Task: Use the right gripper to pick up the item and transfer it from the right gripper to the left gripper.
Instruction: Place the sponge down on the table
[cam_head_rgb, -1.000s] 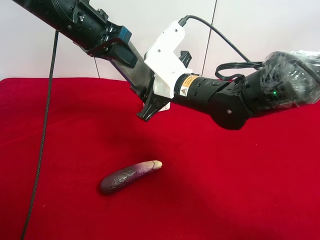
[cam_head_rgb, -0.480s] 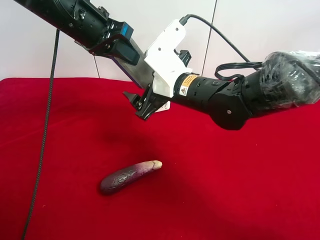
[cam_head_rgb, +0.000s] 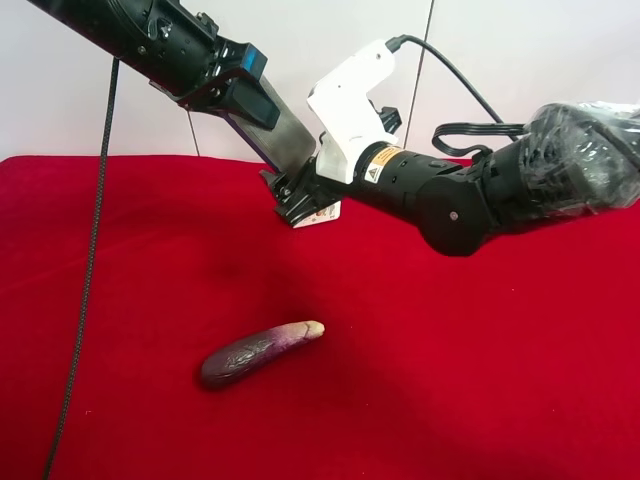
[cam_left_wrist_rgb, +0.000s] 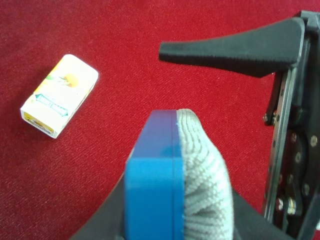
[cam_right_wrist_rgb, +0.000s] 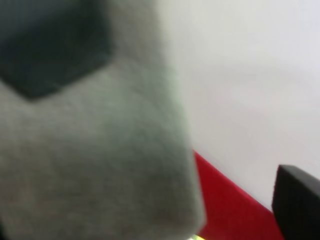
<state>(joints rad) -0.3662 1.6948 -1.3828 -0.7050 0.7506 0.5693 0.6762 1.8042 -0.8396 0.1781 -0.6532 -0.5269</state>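
Left wrist shows one pad (cam_left_wrist_rgb: 177, 175), one carton (cam_left_wrist_rgb: 59, 95); exterior high, one eggplant (cam_head_rgb: 258, 352).

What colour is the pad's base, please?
The pad has a plain blue base beneath its grey felt top; the left wrist view shows it best.

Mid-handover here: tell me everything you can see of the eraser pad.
The pad is a flat slab: grey felt-like face over a thin blue base, rounded corners. It is held on edge above the red cloth, clamped between the left hand's fingers, blue side against one, felt against the other. A black finger of the right hand stands clear of the pad.
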